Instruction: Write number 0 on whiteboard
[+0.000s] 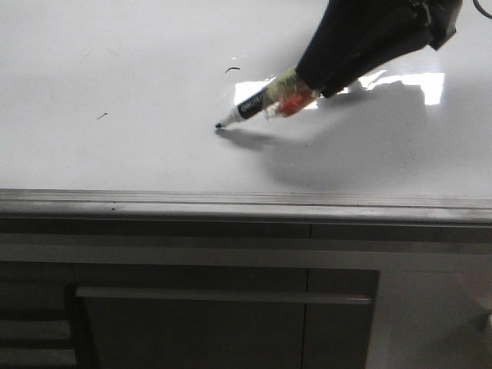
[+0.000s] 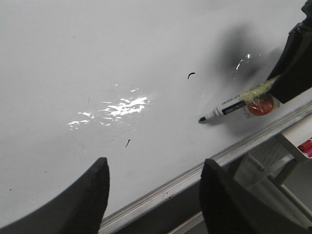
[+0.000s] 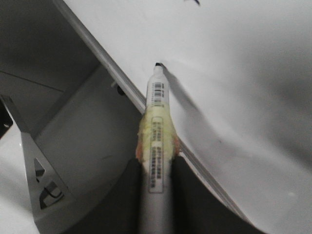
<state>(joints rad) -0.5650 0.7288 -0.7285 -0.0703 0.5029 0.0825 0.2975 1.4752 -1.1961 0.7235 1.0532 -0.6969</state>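
Marker tip is just off the whiteboard, pinched by the right gripper; the left gripper hovers spread, holding nothing.

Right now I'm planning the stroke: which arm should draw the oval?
Right. Its jaws grip the white black-tipped marker, tip at the glossy white whiteboard. The left gripper is open, holding nothing.

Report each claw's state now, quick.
Left claw: open, holding nothing.
Right claw: closed on the marker, tip at the whiteboard.
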